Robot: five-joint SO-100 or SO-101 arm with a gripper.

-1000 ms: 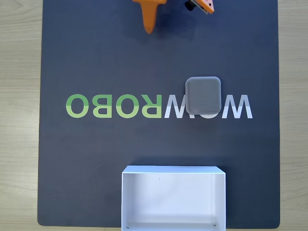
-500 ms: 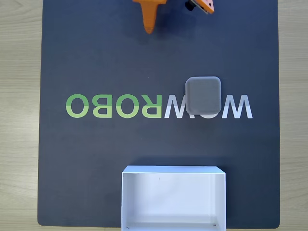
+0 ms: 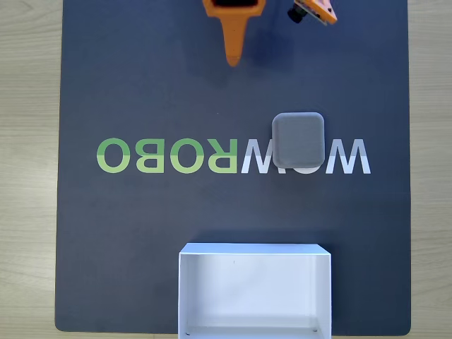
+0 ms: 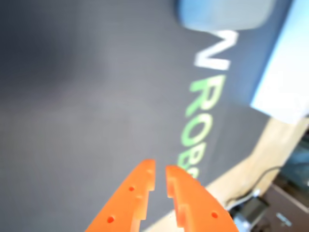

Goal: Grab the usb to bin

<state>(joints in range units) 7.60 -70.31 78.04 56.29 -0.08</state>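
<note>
Fixed view: we see the usb [image 3: 299, 141] flat on the dark mat [image 3: 141, 85], covering part of the printed lettering [image 3: 176, 155], well apart from the bin [image 3: 254, 251] at the bottom edge. The gripper [image 3: 234, 58] sits at the top edge, off to the upper left of the usb. In the wrist view its fingers [image 4: 140, 186] stand nearly shut and empty. We judge they must open before straddling the block.

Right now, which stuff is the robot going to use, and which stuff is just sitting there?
For the job:
- the usb, a grey square block
- the bin, a white box
- the gripper, orange, nearly closed

Just there:
- the dark mat with its green and white letters
- the wooden table
</note>
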